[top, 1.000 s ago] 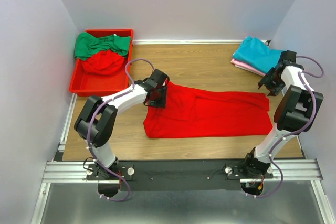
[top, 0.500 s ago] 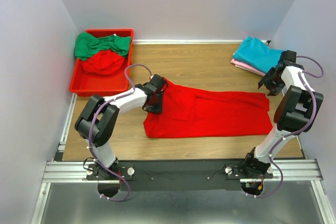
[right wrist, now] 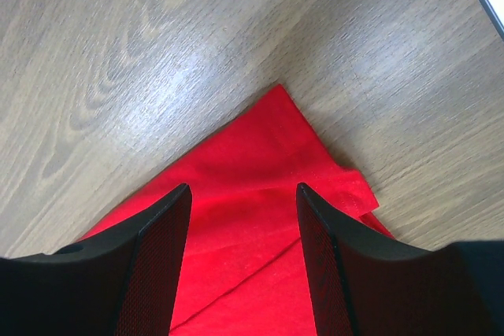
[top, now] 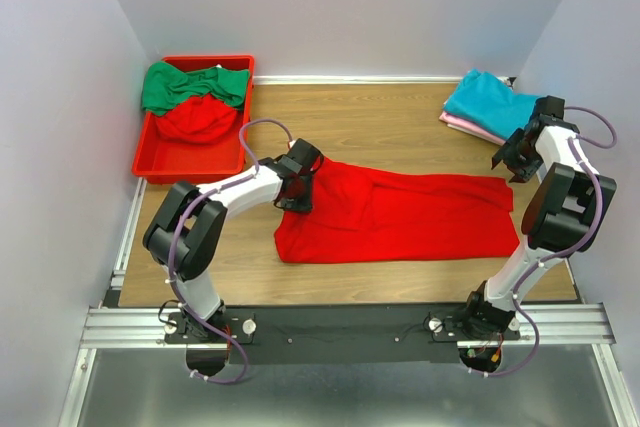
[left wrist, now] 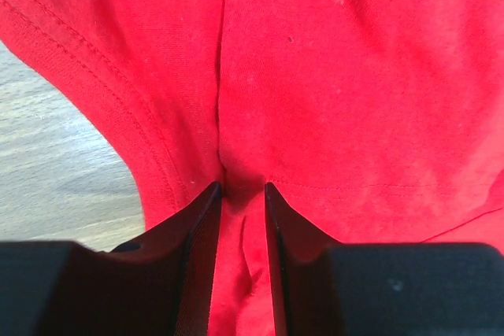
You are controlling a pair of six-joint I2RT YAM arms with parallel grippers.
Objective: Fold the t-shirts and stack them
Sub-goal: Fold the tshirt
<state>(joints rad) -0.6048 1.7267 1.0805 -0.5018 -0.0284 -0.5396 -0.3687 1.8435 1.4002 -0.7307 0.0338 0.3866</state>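
Left wrist cam first: left gripper still part open over a little ridge of the red t-shirt, no cloth clamped between both fingers yet, right by a stitched seam and a curved hem. Bit of wood-grain table peeking out at the left of that. From the top camera, same gripper parked low on the shirt's far-left corner, shirt itself spread flat and long across the middle of the table, running toward the right arm. Over to the right gripper: jaws wide apart, gripping nothing, hanging above the shirt's right-end corner, can't tell for sure about contact but looks clear of it. Further out: teal t-shirt stacked on a pink t-shirt at the far-right corner, just beyond the right gripper. Far left, red bin holding a green t-shirt on top of another red garment.
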